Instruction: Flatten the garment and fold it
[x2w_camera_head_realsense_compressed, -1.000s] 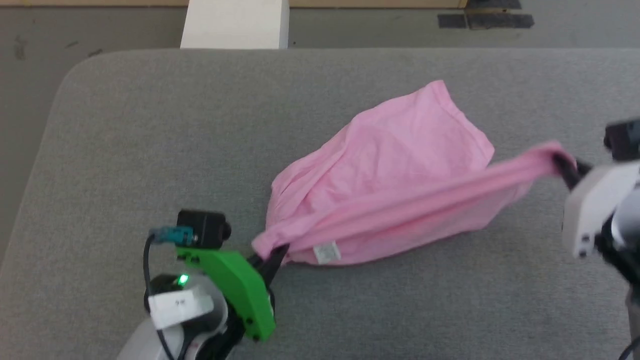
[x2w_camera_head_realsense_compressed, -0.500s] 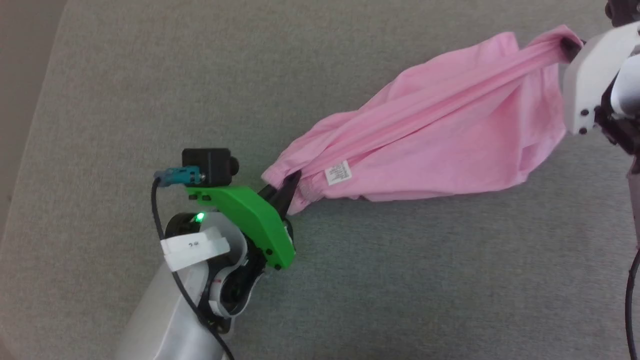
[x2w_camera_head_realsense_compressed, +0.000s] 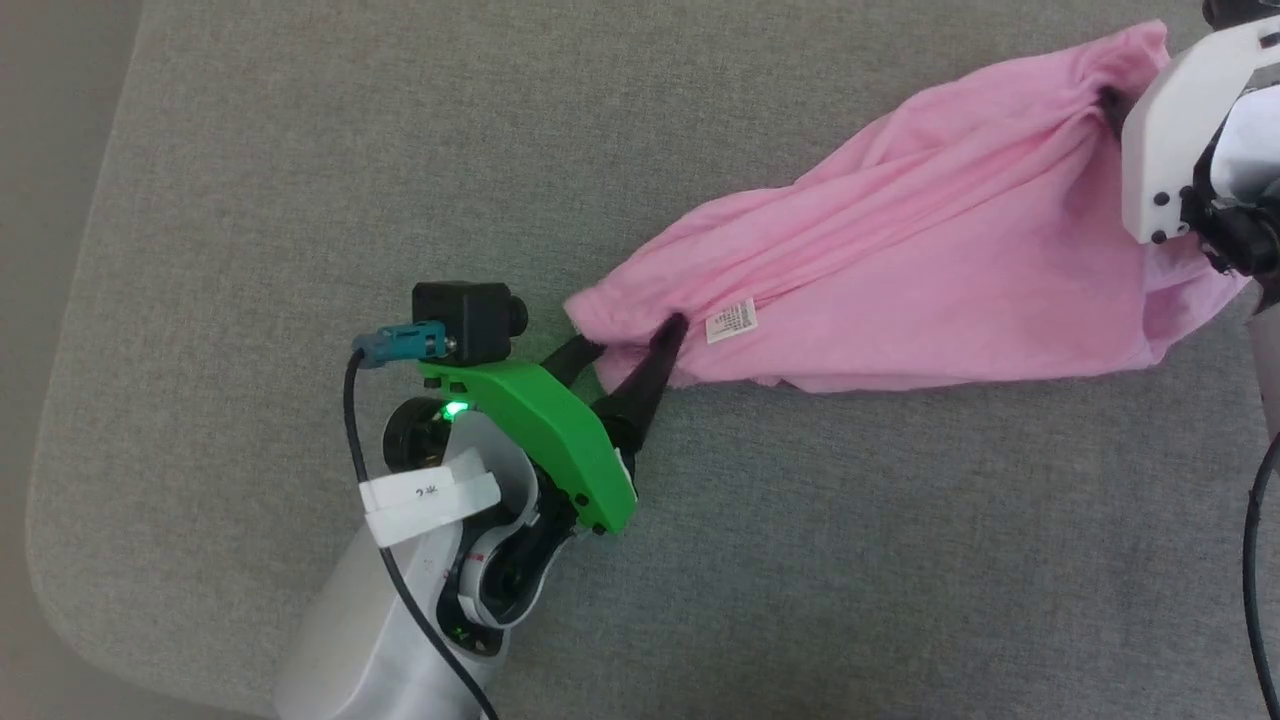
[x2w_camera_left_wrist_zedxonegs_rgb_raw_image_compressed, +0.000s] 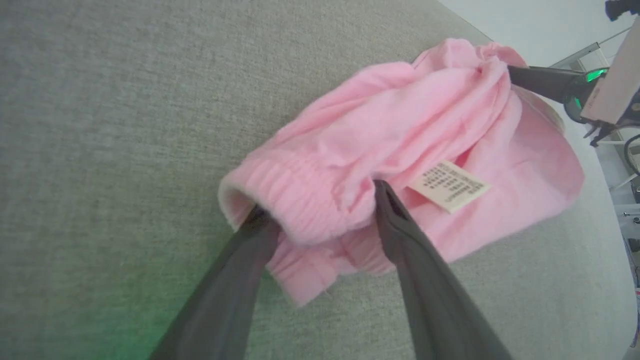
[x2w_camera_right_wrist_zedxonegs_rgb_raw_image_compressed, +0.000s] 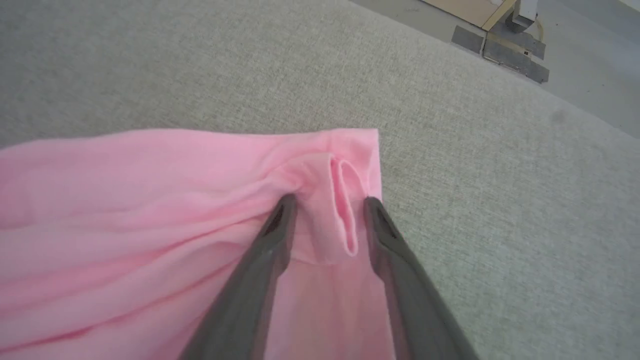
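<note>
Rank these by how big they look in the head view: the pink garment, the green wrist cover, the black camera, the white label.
1. garment, by far the largest.
2. green wrist cover.
3. black camera.
4. white label, smallest.
The cover and camera sit nearer the lens, so may look oversized.

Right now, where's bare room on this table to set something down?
Bare table far left, beyond the left gripper; also the near strip, this side of the garment. Crowded along the garment, up to the right gripper.
</note>
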